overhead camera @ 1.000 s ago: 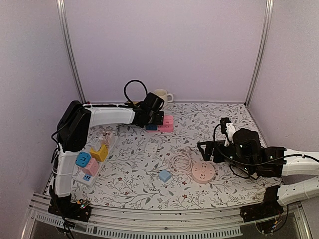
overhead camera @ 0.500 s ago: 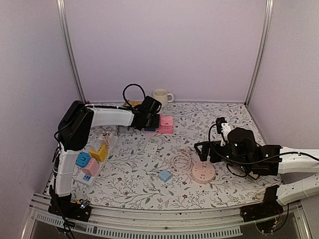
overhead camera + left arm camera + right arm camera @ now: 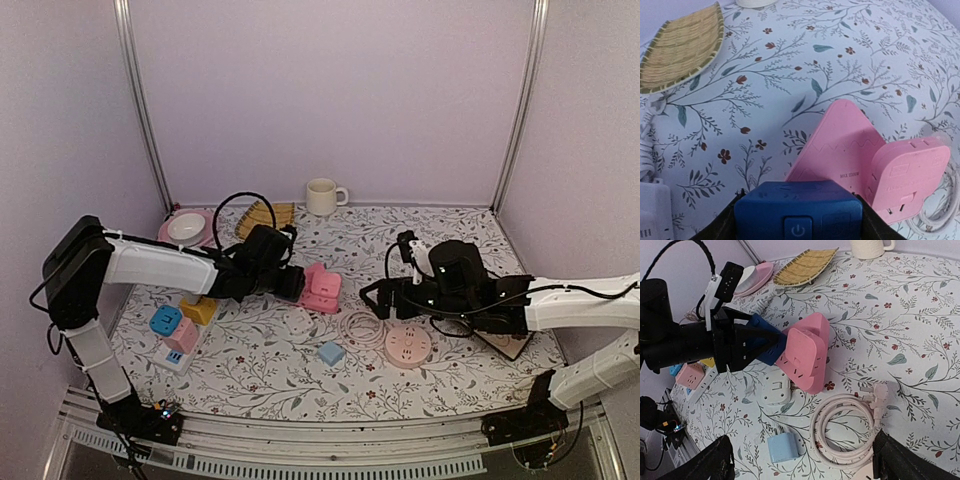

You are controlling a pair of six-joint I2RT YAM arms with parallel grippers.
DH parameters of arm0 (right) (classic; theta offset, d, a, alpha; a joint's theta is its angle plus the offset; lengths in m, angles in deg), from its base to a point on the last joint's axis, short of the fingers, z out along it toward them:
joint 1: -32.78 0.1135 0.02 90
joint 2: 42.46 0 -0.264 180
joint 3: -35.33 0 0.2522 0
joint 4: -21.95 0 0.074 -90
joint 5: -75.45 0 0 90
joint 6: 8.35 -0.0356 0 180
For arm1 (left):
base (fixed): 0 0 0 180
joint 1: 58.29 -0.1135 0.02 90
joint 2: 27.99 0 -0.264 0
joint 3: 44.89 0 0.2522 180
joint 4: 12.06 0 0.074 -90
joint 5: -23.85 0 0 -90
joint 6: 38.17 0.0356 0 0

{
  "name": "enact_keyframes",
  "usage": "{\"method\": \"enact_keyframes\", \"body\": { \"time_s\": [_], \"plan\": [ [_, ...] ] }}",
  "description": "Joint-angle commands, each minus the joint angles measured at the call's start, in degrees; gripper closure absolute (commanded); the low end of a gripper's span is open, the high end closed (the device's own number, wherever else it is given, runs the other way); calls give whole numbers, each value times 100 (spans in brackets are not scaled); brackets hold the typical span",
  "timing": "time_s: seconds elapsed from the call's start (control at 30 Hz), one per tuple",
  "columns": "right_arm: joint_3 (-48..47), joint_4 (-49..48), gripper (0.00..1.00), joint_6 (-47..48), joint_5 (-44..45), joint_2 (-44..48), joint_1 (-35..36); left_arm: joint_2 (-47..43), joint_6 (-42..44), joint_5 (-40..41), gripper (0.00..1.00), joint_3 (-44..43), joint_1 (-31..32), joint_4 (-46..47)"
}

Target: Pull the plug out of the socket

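Entry: unplugging, extraction stage, judged not yet done. Nearest the arm bases lie a white cable coil [image 3: 362,328] and a round pink outlet [image 3: 408,347]. Both are bystanders, and the pull should not drag anything across them. Just beyond, the right gripper [image 3: 378,298] has its jaws spread wide and holds nothing. It hovers over the coil, short of the pink socket block [image 3: 322,288]. Its best use, as a judgement, is to come down on the block's body as a brace. The block sits tilted, one edge raised off the bench [image 3: 450,240], and would likely travel with the plug otherwise. The blue plug [image 3: 797,210] is pinched across its sides by the left gripper [image 3: 760,342]. Its face meets the pink block and it appears seated, though the pins are hidden. Recommended: draw straight back along the pin line, without twisting, on a firm grip. Pose: the right arm reaches in low from the right, wrist pointing left. The left arm rises to a high elbow by the left wall, with its forearm stretched across to the plug at mid-bench.
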Motion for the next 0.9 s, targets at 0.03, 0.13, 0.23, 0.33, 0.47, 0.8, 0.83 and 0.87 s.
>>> {"method": "enact_keyframes", "body": {
  "time_s": [0.03, 0.13, 0.23, 0.33, 0.47, 0.8, 0.83, 0.87],
  "plan": [
    [-389, -468, 0, 254, -976, -682, -100, -361, 163, -292, 62, 345, 380, 897],
    [-437, -634, 2, 242, -1188, -976, -108, -395, 111, -67, 62, 393, 663, 792],
    [-438, -704, 3, 250, -1112, -1185, -107, -424, 56, 29, 62, 477, 841, 798],
    [-401, -758, 6, 229, -1157, -1308, -140, -480, 23, 23, 62, 573, 971, 842],
    [-257, -851, 11, 220, -1145, -1371, -188, -582, 124, 55, 62, 806, 1112, 1035],
    [89, -1443, 19, 119, -1515, -1649, -415, -349, 155, -9, 62, 906, 1220, 1355],
    [90, -1485, 20, 119, -1547, -1702, -423, -297, 150, 0, 62, 868, 1234, 1354],
    [92, -1536, 21, 122, -1575, -1753, -424, -227, 153, 11, 62, 832, 1246, 1360]
  ]
}}
